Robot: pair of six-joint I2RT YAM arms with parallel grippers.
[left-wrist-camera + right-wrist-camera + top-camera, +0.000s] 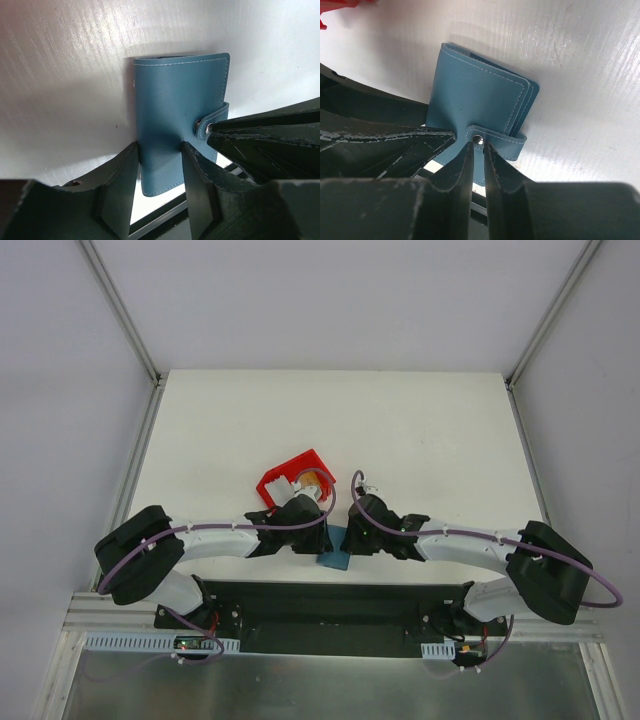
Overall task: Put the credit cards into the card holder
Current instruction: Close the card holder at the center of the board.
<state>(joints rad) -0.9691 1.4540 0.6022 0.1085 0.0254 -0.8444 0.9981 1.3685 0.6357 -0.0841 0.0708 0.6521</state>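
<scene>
The card holder [335, 560] is a closed teal wallet that lies flat near the table's front edge, its strap snapped. My left gripper [160, 150] is open, with its fingers over the wallet's [180, 100] near end. My right gripper [478, 146] is nearly shut, its tips pinching the snap strap [495, 139] of the wallet [470, 95]. In the top view both grippers, left [322, 540] and right [350, 540], meet over the wallet. Pale credit cards [303, 480] show inside the red bin [285, 472].
The red bin stands just behind the left gripper, and its edge shows in the right wrist view [340, 4]. The black base rail [330, 595] runs along the table's near edge, right beside the wallet.
</scene>
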